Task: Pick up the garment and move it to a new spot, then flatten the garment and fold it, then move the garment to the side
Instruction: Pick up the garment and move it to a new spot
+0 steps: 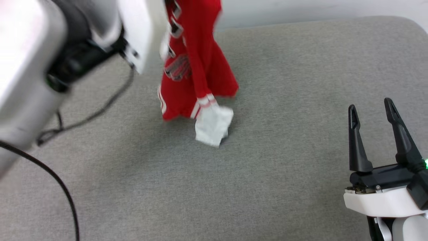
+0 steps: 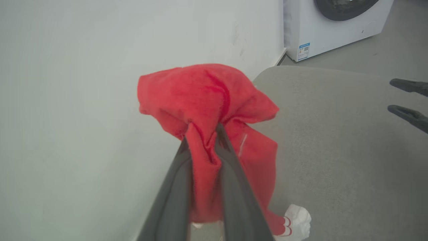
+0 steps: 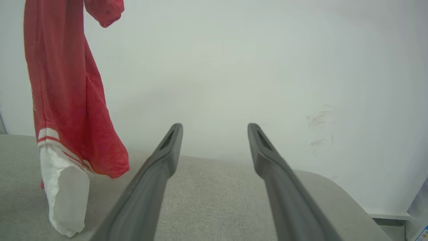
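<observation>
My left gripper (image 2: 202, 134) clamps the garment (image 1: 194, 67), hanging at upper centre, its low end grazing the grey surface (image 1: 267, 187). Right gripper (image 1: 369, 104) gapes empty, lower right. I'd lower slowly, dragging it flat.

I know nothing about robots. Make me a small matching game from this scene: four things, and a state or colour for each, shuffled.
1 left gripper
2 right gripper
3 garment
4 washing machine

a white, in the background
b open, empty
c hanging, red and white
d shut on red fabric

Pairs: 1-d, 2-b, 3-c, 4-a
</observation>
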Motion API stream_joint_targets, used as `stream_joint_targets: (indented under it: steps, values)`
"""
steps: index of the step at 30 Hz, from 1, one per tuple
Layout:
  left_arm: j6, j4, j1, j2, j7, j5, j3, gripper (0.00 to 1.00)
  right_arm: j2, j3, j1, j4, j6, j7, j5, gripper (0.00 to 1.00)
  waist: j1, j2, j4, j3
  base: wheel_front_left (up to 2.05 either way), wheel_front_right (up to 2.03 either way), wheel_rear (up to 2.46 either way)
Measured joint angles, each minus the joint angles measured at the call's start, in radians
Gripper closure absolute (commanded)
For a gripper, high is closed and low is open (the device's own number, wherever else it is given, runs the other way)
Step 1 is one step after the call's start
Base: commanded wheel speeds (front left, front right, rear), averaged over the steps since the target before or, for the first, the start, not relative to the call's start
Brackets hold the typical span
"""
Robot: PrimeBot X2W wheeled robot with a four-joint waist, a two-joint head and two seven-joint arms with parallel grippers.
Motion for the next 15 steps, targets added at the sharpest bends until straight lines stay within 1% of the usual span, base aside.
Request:
stream_joint_targets:
  steps: [8, 15]
  values:
    - [0.006, 0.003, 0.211, -0.088, -0.055, 0.014, -0.147, 1.0, 0.0, -0.003, 0.003, 0.009, 0.0, 0.0, 0.015, 0.0, 0.0, 0.0, -0.024, 0.013, 0.0, 0.0, 0.0]
    - [0.006, 0.084, 0.405, -0.156, -0.107, 0.045, -0.296, 1.0, 0.0, -0.011, 0.0, 0.021, 0.0, 0.0, 0.017, 0.0, 0.0001, 0.0, -0.031, 0.041, 0.0, 0.0, 0.0]
